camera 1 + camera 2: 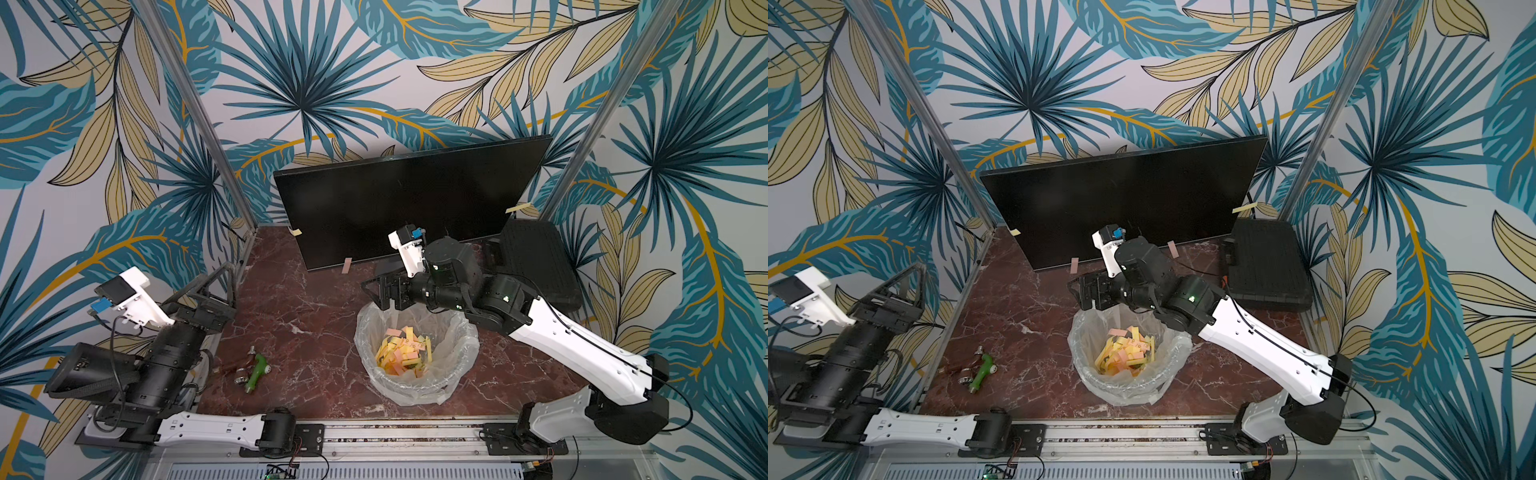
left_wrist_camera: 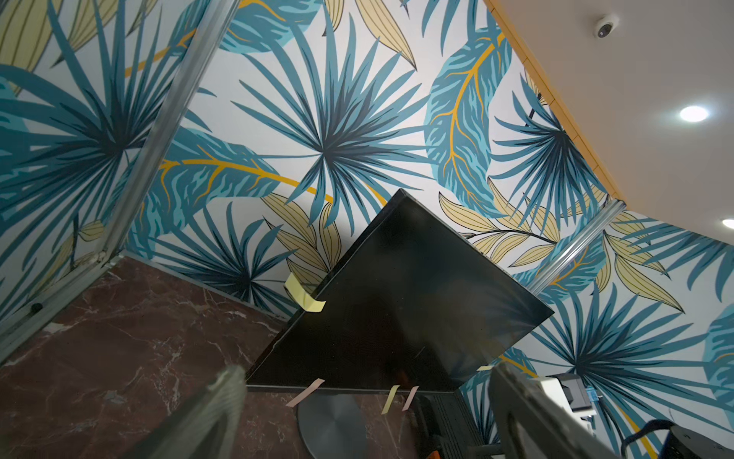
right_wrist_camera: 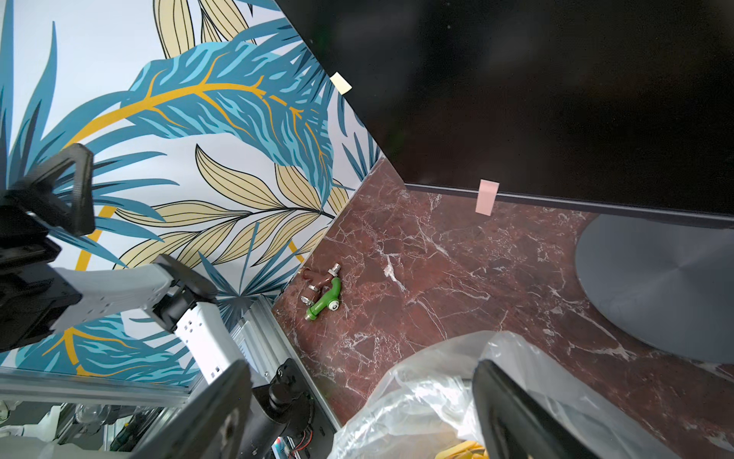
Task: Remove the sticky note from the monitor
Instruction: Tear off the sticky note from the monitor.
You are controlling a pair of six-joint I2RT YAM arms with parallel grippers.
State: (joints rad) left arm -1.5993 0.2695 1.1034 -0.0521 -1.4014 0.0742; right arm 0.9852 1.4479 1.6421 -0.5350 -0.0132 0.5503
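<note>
Right wrist: monitor beyond right gripper

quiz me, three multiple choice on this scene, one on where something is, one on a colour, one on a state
1. Where is the right gripper?
A) at the rim of the lined bin, on the monitor side
B) on the green fitting
C) against the black box

2. What colour is the sticky note hanging from the monitor's bottom edge in the right wrist view?
A) blue
B) green
C) pink

3. What state is the left gripper in?
A) shut on a note
B) open, holding nothing
C) shut on the green fitting

Answers:
1 A, both top views show it at the bin's rim nearest the monitor.
2 C, it is pale pink against the black bezel.
3 B, its fingers stand apart with nothing between them.
</note>
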